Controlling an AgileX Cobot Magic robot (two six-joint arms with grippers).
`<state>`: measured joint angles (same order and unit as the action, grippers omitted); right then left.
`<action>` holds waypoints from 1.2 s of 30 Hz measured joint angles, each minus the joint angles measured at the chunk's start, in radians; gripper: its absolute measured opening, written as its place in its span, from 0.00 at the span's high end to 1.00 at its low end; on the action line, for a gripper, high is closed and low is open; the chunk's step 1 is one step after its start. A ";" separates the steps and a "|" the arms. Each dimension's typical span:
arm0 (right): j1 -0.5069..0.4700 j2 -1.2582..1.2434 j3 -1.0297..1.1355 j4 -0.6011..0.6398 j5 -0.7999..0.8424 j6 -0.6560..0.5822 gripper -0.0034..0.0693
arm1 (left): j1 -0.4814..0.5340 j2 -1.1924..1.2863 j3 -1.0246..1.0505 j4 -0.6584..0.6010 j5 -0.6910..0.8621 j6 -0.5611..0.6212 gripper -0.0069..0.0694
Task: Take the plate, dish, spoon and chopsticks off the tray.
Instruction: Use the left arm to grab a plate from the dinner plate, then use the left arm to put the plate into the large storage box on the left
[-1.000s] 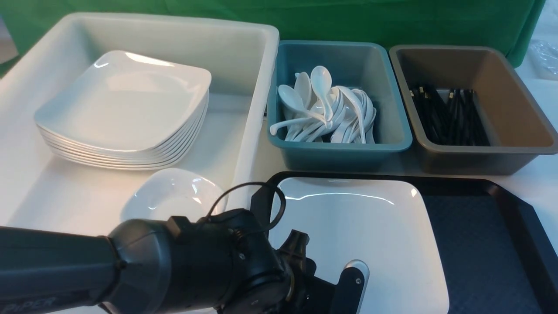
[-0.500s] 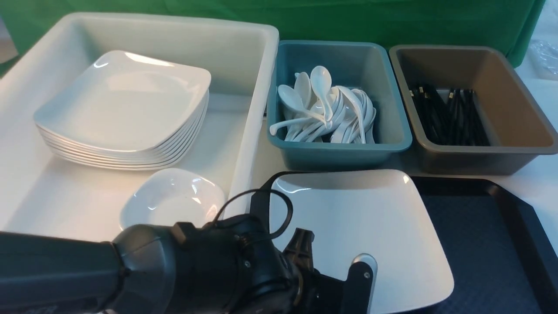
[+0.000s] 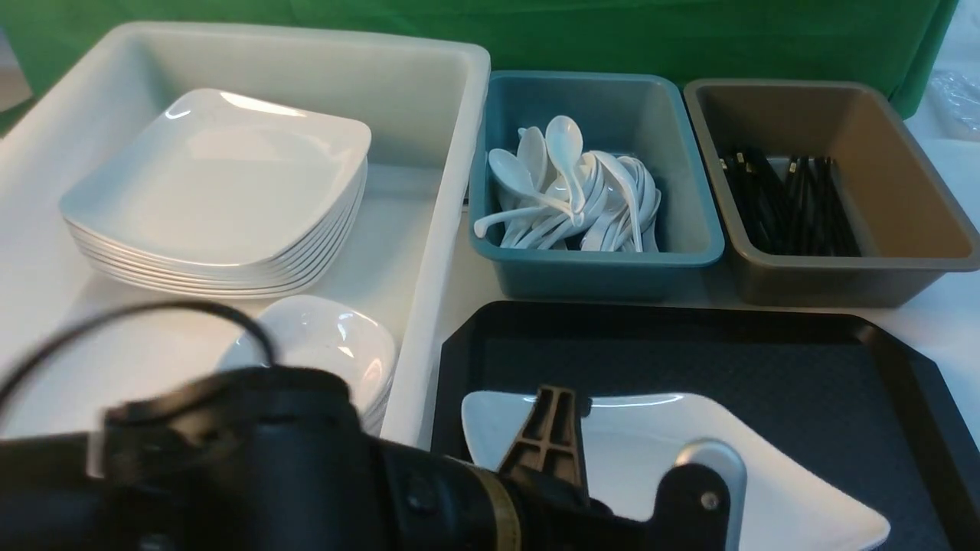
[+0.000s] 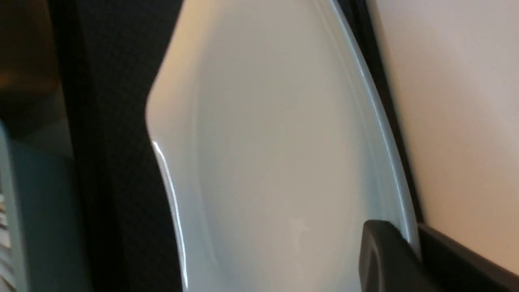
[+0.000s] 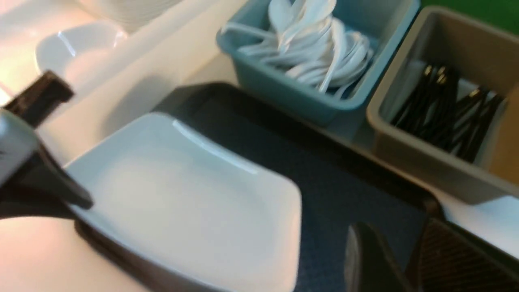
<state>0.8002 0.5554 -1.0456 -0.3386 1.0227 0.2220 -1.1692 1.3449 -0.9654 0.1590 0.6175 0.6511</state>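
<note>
Over black tray (image 3: pixel 689 344), tilted plate (image 3: pixel 674 451), rim in jaws of left tool (image 3: pixel 553 409)

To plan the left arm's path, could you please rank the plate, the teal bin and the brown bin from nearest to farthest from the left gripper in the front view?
1. plate: clamped in the left gripper, over the tray.
2. teal bin: just beyond the tray, straight ahead.
3. brown bin: beyond the tray, far right.

You've got a glossy white plate (image 3: pixel 635 444) catching bright highlights, over a matt black plastic tray (image 3: pixel 689 352) with a dimpled, textured floor. Your spoons (image 3: pixel 574 191) shine smooth and glazed; the teal bin (image 3: pixel 597 272) looks like smooth, dull plastic.
</note>
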 joint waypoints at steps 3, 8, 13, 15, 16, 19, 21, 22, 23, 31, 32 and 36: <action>0.000 0.000 -0.007 -0.038 0.001 0.014 0.63 | 0.000 -0.048 -0.018 -0.001 0.005 0.000 0.87; 0.000 0.000 -0.008 -0.105 0.009 0.042 0.76 | 0.000 -0.125 -0.045 -0.014 -0.034 0.000 0.87; 0.000 0.000 -0.008 -0.129 0.008 0.055 0.91 | 0.000 -0.168 -0.045 0.019 -0.081 -0.005 0.87; 0.000 0.000 -0.008 -0.132 -0.001 0.079 0.91 | 0.010 -0.176 -0.055 0.091 -0.081 -0.056 0.87; 0.000 0.000 -0.008 -0.132 -0.007 0.084 0.91 | 0.021 -0.177 -0.061 0.111 -0.080 -0.079 0.87; 0.000 0.000 -0.008 -0.129 -0.042 0.120 0.92 | 0.094 -0.177 -0.080 0.203 -0.080 -0.157 0.87; 0.000 0.001 -0.008 -0.118 -0.071 0.134 0.92 | 0.172 -0.178 -0.089 0.246 -0.080 -0.174 0.87; 0.000 0.002 -0.008 -0.110 -0.085 0.135 0.92 | 0.208 -0.178 -0.093 0.258 -0.080 -0.177 0.87; 0.000 0.003 -0.008 -0.103 -0.095 0.136 0.92 | 0.256 -0.178 -0.095 0.266 -0.080 -0.179 0.87; 0.000 0.036 -0.008 -0.077 -0.126 0.126 0.92 | 0.696 -0.079 -0.095 0.297 -0.089 -0.173 0.87; 0.000 0.039 -0.008 -0.077 -0.128 0.121 0.92 | 0.736 -0.053 -0.095 0.301 -0.092 -0.165 0.87; 0.000 0.043 -0.008 -0.076 -0.131 0.104 0.92 | 0.836 0.047 -0.095 0.319 -0.105 -0.118 0.87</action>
<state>0.8002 0.5985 -1.0533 -0.4149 0.8921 0.3257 -0.3330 1.3916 -1.0607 0.4782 0.5126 0.5335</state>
